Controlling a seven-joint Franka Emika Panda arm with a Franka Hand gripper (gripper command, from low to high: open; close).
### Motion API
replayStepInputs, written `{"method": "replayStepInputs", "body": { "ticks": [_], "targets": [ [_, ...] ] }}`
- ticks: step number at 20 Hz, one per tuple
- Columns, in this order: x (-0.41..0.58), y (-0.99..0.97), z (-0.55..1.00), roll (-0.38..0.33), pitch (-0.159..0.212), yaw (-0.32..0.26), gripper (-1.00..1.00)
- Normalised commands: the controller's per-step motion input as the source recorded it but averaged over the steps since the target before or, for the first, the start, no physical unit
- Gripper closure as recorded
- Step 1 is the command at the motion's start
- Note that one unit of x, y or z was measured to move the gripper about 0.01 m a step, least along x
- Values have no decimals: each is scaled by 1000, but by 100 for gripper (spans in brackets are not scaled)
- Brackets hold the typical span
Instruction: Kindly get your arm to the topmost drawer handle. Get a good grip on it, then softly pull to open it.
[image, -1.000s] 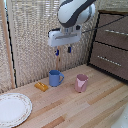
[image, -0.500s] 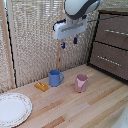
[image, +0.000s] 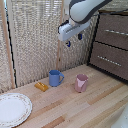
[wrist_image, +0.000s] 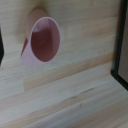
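Observation:
My white arm (image: 85, 10) reaches in from the top of the exterior view. Its white gripper (image: 74, 40) hangs high above the wooden table (image: 100, 107) with its blue fingertips (image: 68, 44) apart and nothing between them. The dark brown drawer unit (image: 111, 45) stands at the exterior view's right. Its upper drawer handle (image: 115, 32) is a thin pale bar, well to the right of the gripper and about level with it. A lower handle (image: 107, 59) sits beneath. The wrist view shows a fingertip at its left edge.
A pink cup (image: 81, 83) stands below the gripper and shows at the upper left of the wrist view (wrist_image: 42, 40). A blue mug (image: 55, 77), a small orange block (image: 41, 86) and a white plate (image: 12, 109) lie further left. A slatted blind (image: 37, 40) backs the table. The cabinet's dark edge (wrist_image: 123, 50) shows in the wrist view.
The arm has risen and shifted toward the exterior view's right, nearer the drawer unit. The cups, block and plate have not moved.

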Motion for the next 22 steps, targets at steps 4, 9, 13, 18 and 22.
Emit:
{"method": "replayStepInputs", "body": {
  "ticks": [4,9,13,18,22],
  "targets": [
    [-56,-274,0,-364,-85,128,-100],
    [-45,-299,0,-375,-35,97,-100],
    [-20,-303,-1,-375,0,72,-100],
    [-91,-318,-31,-375,-10,91,-100],
    [-91,-320,-29,-375,-6,89,-100]
  ]
}}
